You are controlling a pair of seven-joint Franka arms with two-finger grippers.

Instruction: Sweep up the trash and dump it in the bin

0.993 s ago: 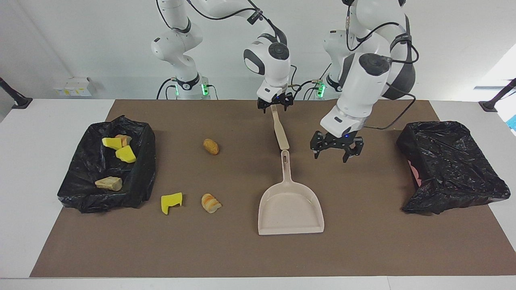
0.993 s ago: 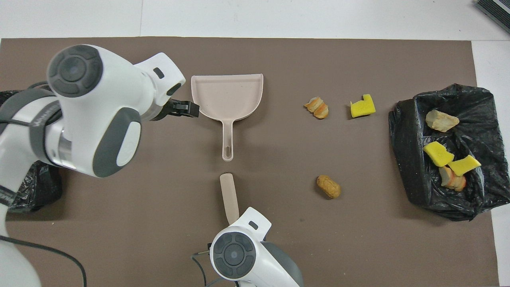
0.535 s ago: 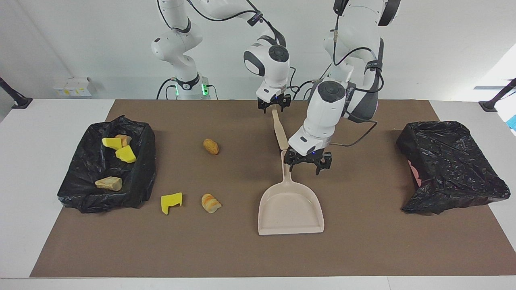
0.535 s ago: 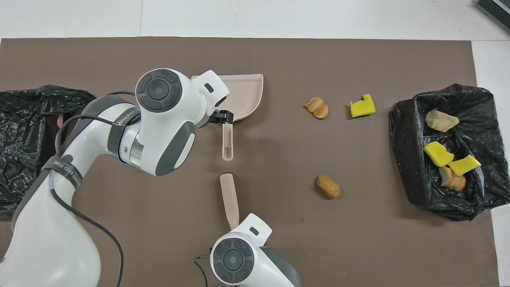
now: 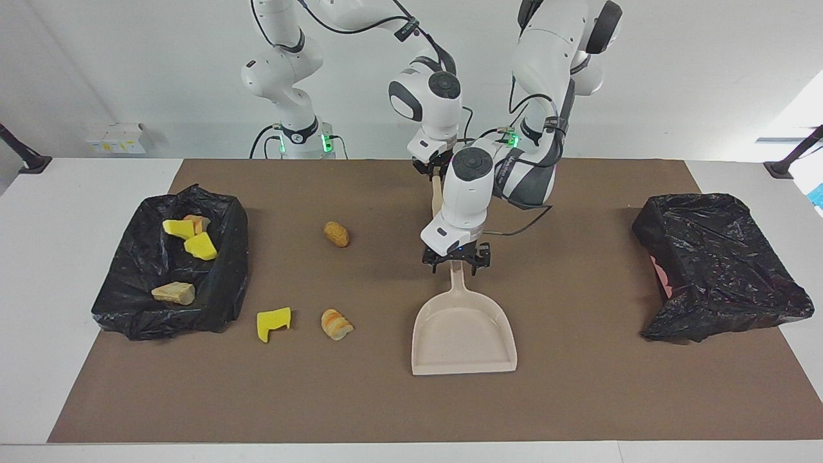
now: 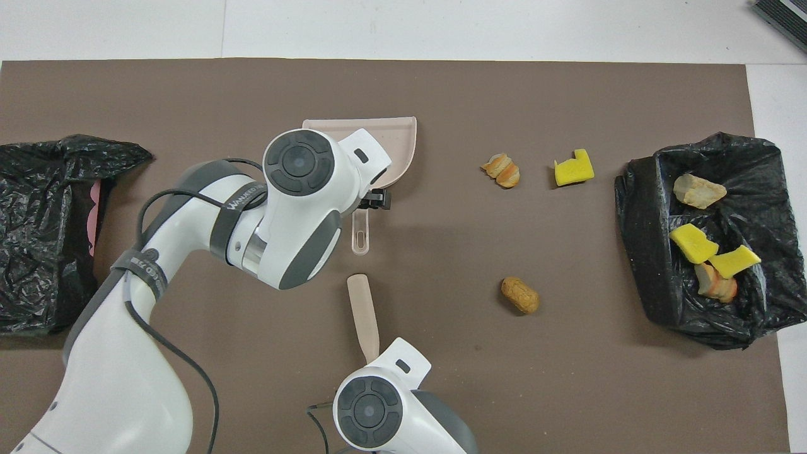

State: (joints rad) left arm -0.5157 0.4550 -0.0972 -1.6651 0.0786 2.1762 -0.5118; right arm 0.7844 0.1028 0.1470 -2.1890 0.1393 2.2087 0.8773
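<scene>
The left gripper [image 5: 456, 265], fingers spread, hangs over the handle of the beige dustpan [image 5: 464, 334] at mid-table, while the right gripper [image 5: 437, 168], nearer the robots, is pressed together on the handle of the beige brush [image 6: 363, 309]. Three pieces of trash lie on the brown mat [image 5: 578, 386]: a yellow sponge chunk [image 5: 273, 323], a striped bread piece [image 5: 336, 324] and a tan roll [image 5: 336, 234]. Four more scraps [image 5: 186, 241] sit in the black-lined bin [image 5: 225, 283] at the right arm's end

The brush [image 6: 363, 309]'s bristle end is hidden under the right arm's wrist.
</scene>
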